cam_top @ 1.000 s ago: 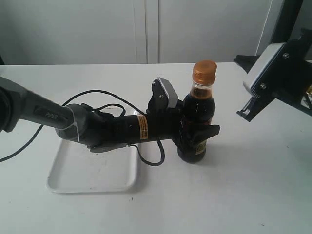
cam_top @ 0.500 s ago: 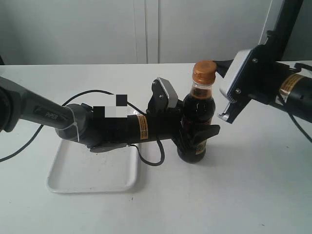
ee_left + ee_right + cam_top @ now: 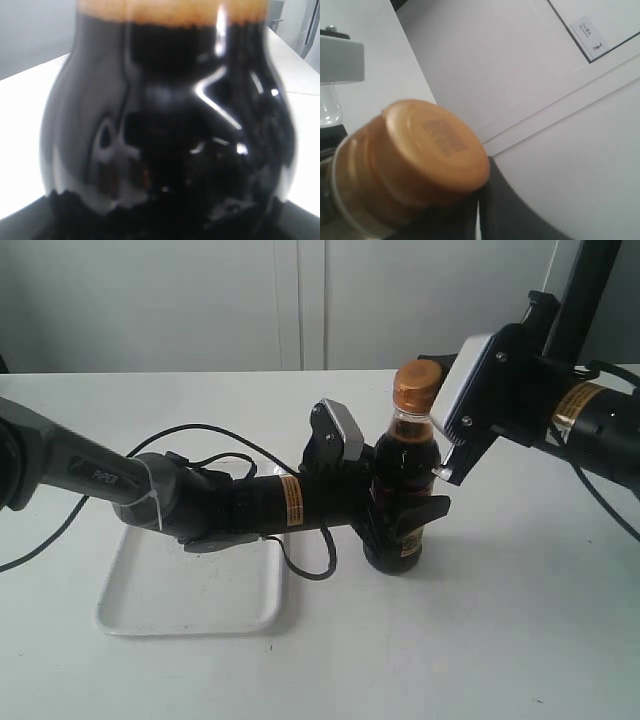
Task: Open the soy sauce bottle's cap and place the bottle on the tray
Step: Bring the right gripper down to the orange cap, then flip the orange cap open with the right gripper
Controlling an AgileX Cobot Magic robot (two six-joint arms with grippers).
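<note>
The soy sauce bottle (image 3: 405, 490) stood upright on the white tabletop (image 3: 500, 640), right of the tray (image 3: 190, 590), its cap (image 3: 417, 386) closed. The left tool (image 3: 405, 520) was clamped around its body. The right tool (image 3: 440, 370) sat by the cap, its opening impossible to tell but with nothing in it, before a pale panelled wall (image 3: 300, 300).

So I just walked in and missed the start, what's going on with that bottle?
The left claw grips the soy sauce bottle around its body, holding it upright on the table, to the right of the white tray. The right claw is at the orange-brown cap, which looks shut. Whether that claw is open or shut can't be told, but the cap is not in its grip. The bottle is not yet on the tray.
</note>
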